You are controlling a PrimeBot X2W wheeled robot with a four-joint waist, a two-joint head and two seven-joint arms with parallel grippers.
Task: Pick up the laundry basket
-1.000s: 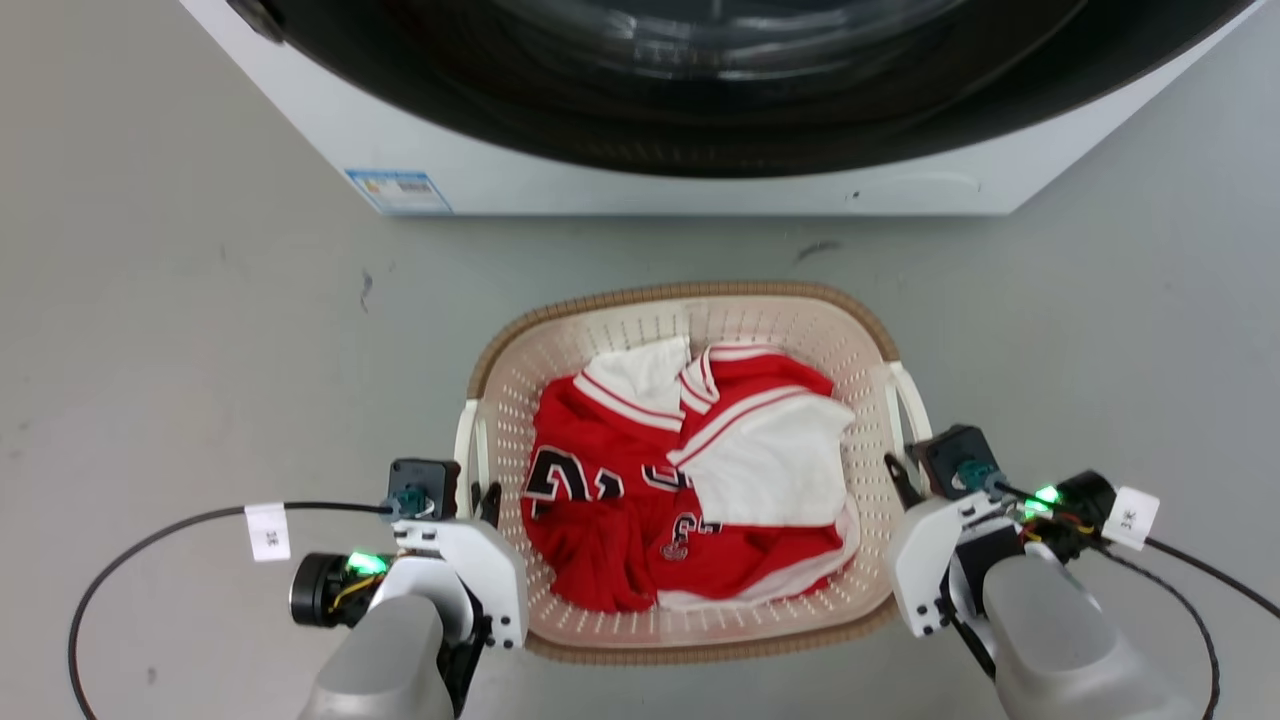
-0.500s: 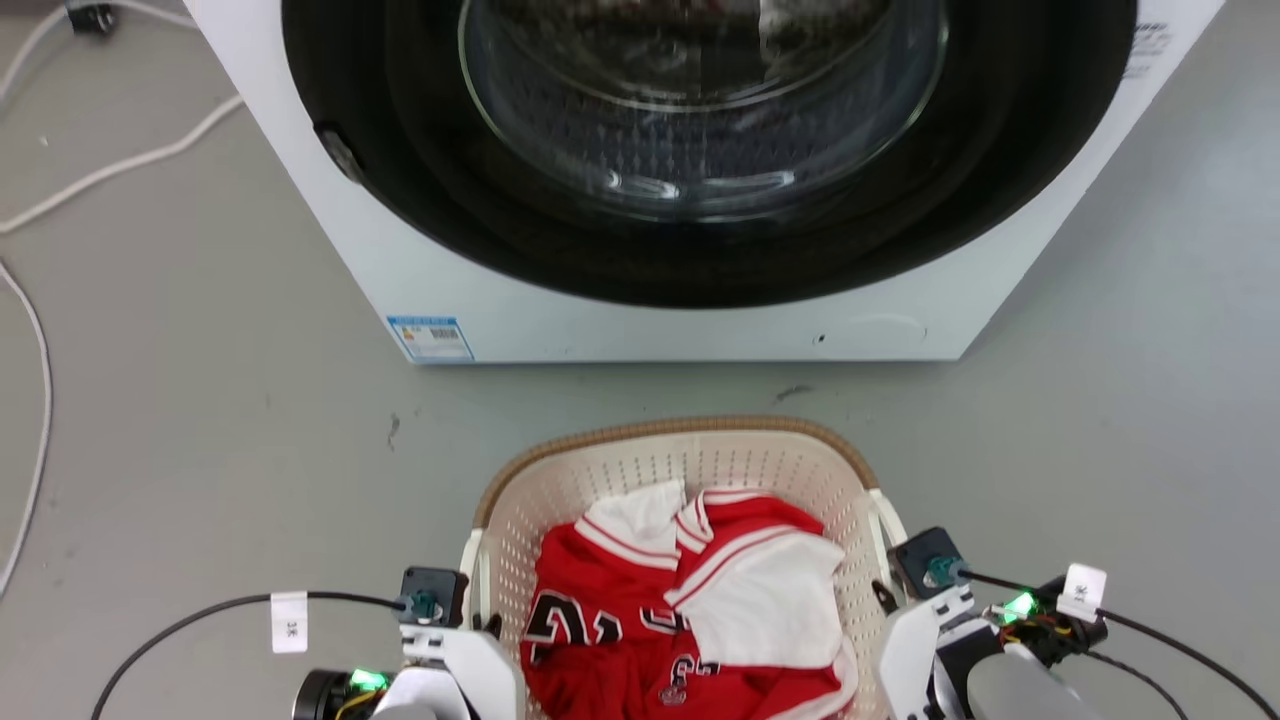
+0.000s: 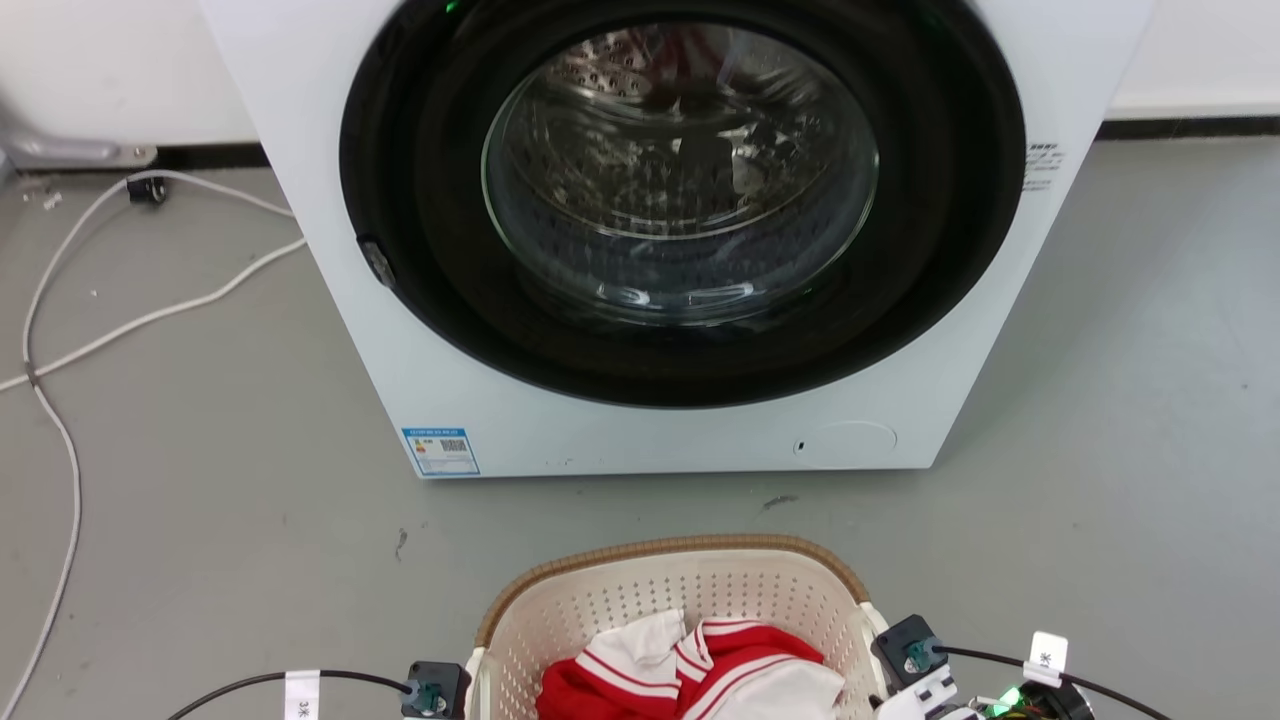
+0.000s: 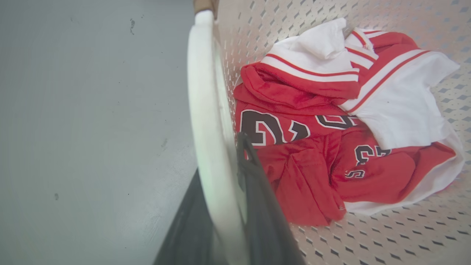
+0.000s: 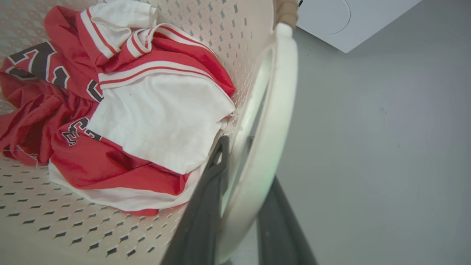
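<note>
Seems mid-lift, with left pincer [image 4: 220, 162] and right pincer [image 5: 248, 162] clamped on handles [image 4: 204, 92] of the laundry basket [image 3: 660, 548]; next, needs an even, level raise.

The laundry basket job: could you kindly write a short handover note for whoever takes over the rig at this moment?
The left gripper is shut on the left handle, one finger either side.
The right gripper is shut likewise on the right handle.
The laundry basket is in front of the washing machine, with red-and-white clothing inside.
Done: both handles gripped.
Left: probably raise both arms together, keeping the basket level. Whether it is off the floor yet cannot be told.
</note>
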